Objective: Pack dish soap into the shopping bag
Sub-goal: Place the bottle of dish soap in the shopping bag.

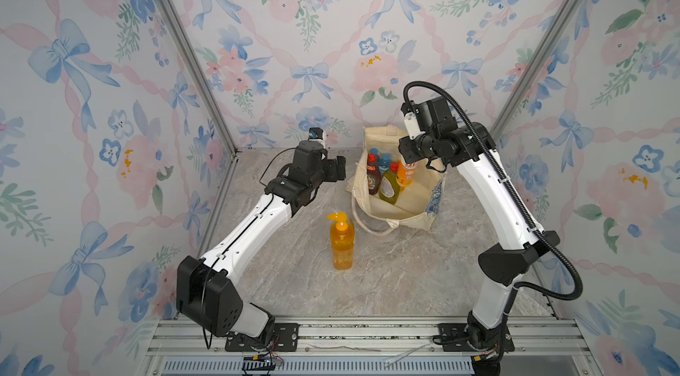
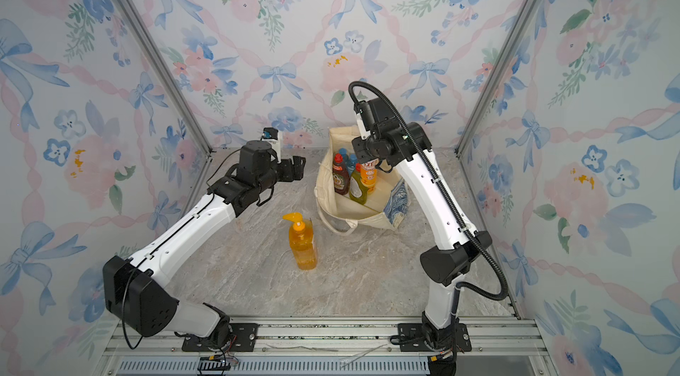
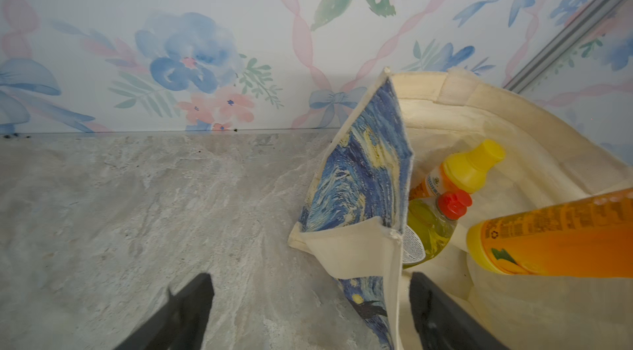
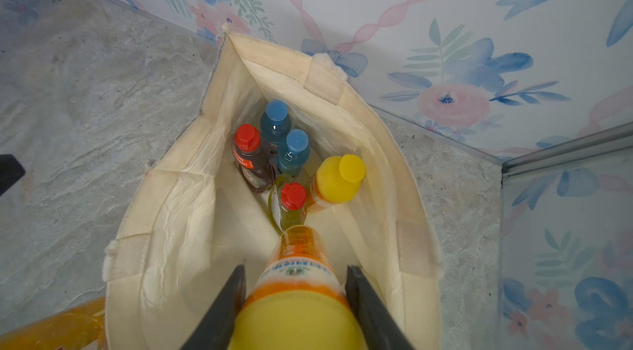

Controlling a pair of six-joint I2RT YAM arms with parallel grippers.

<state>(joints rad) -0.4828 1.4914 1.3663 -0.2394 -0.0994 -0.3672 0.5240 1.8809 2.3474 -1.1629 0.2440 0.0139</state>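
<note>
Marble-look tabletop [image 1: 386, 282], floral walls. Left gripper [image 1: 340, 168] is spread wide and empty, just beside the left rim of the shopping bag [image 1: 404, 222]. Orange pump bottle [image 1: 342, 245] stands upright in front of the bag, apart from both grippers. The bag stands open at the back with five bottles inside. Right gripper [image 4: 296, 293] is clamped on the orange dish soap bottle [image 4: 297, 259], which hangs in the bag's mouth.
</note>
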